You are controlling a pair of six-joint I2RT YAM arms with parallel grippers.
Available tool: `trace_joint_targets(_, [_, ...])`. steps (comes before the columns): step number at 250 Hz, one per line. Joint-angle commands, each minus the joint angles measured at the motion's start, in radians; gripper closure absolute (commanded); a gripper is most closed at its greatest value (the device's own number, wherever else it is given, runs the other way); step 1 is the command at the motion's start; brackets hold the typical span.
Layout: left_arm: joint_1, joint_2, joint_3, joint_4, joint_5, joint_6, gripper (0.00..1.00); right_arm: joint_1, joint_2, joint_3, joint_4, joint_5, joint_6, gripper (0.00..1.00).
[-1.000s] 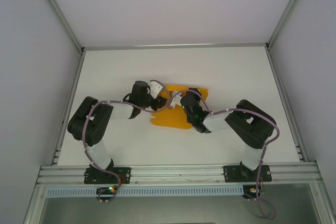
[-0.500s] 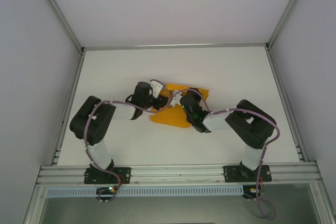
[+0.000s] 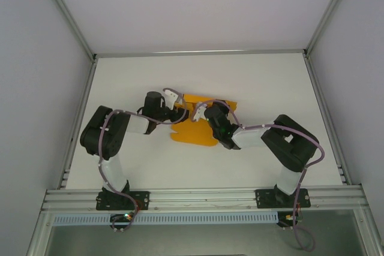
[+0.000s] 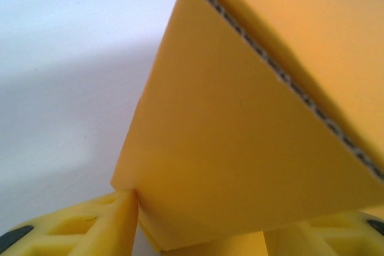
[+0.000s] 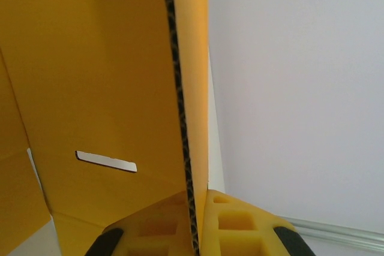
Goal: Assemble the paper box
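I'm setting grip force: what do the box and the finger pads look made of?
The box: corrugated card, matte orange-yellow; its cut edge shows dark fluting between two thin faces. The pads: yellow, matte, moulded with square recesses, probably foam or soft rubber; the look does not settle which.

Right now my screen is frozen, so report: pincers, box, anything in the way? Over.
Left pincer astride a box flap, grip unclear. Right pincer clamped on a raised panel edge. Box half-folded on table. No obstruction seen.
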Motion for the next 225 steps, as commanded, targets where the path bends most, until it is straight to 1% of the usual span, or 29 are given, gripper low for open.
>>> trace_joint_targets(1, [-0.001, 0.017, 0.08, 0.102, 0.116, -0.016, 0.41, 0.026, 0.028, -0.021, -0.216, -0.225, 0.031, 1.0])
trace_joint_targets(17, [0.0, 0.024, 0.084, 0.113, 0.125, -0.022, 0.4, 0.026, 0.03, -0.016, -0.229, -0.227, 0.036, 1.0])
trace_joint_targets(45, [-0.001, 0.039, 0.093, 0.135, 0.134, -0.036, 0.4, 0.026, 0.034, -0.01, -0.24, -0.229, 0.039, 1.0])
trace_joint_targets(58, [-0.003, 0.045, 0.097, 0.144, 0.119, -0.042, 0.43, 0.025, 0.037, -0.007, -0.241, -0.227, 0.04, 1.0])
trace_joint_targets(74, [-0.006, 0.046, 0.097, 0.155, 0.114, -0.032, 0.42, 0.026, 0.037, 0.002, -0.266, -0.236, 0.053, 1.0])
trace_joint_targets(83, [-0.012, 0.043, 0.098, 0.152, 0.097, -0.018, 0.42, 0.026, 0.036, 0.006, -0.275, -0.243, 0.062, 1.0])
trace_joint_targets(86, [-0.014, 0.041, 0.098, 0.148, 0.067, -0.013, 0.41, 0.026, 0.035, 0.007, -0.277, -0.245, 0.065, 1.0])
trace_joint_targets(98, [-0.025, 0.03, 0.102, 0.118, 0.017, 0.033, 0.35, 0.026, 0.03, 0.01, -0.291, -0.254, 0.07, 1.0])
trace_joint_targets(113, [-0.045, 0.008, 0.106, 0.073, -0.074, 0.079, 0.33, 0.026, 0.026, 0.015, -0.303, -0.258, 0.075, 1.0])
trace_joint_targets(141, [-0.048, -0.005, 0.138, -0.007, -0.11, 0.11, 0.28, 0.025, 0.015, 0.022, -0.339, -0.277, 0.085, 1.0])
trace_joint_targets(146, [-0.047, -0.007, 0.144, -0.023, -0.118, 0.11, 0.29, 0.026, 0.014, 0.024, -0.343, -0.279, 0.088, 1.0])
trace_joint_targets(154, [-0.047, -0.008, 0.146, -0.029, -0.125, 0.101, 0.34, 0.026, 0.012, 0.025, -0.346, -0.281, 0.091, 1.0])
trace_joint_targets(167, [-0.043, 0.003, 0.142, -0.001, -0.112, 0.084, 0.41, 0.026, 0.012, 0.026, -0.345, -0.282, 0.095, 1.0])
trace_joint_targets(177, [-0.04, 0.015, 0.14, 0.019, -0.096, 0.072, 0.43, 0.025, 0.013, 0.027, -0.351, -0.287, 0.098, 1.0])
trace_joint_targets(211, [-0.043, 0.029, 0.142, 0.065, -0.045, 0.057, 0.44, 0.026, 0.003, 0.033, -0.391, -0.314, 0.114, 1.0])
trace_joint_targets(225, [-0.044, 0.03, 0.143, 0.086, -0.027, 0.057, 0.53, 0.026, -0.003, 0.036, -0.409, -0.329, 0.12, 1.0])
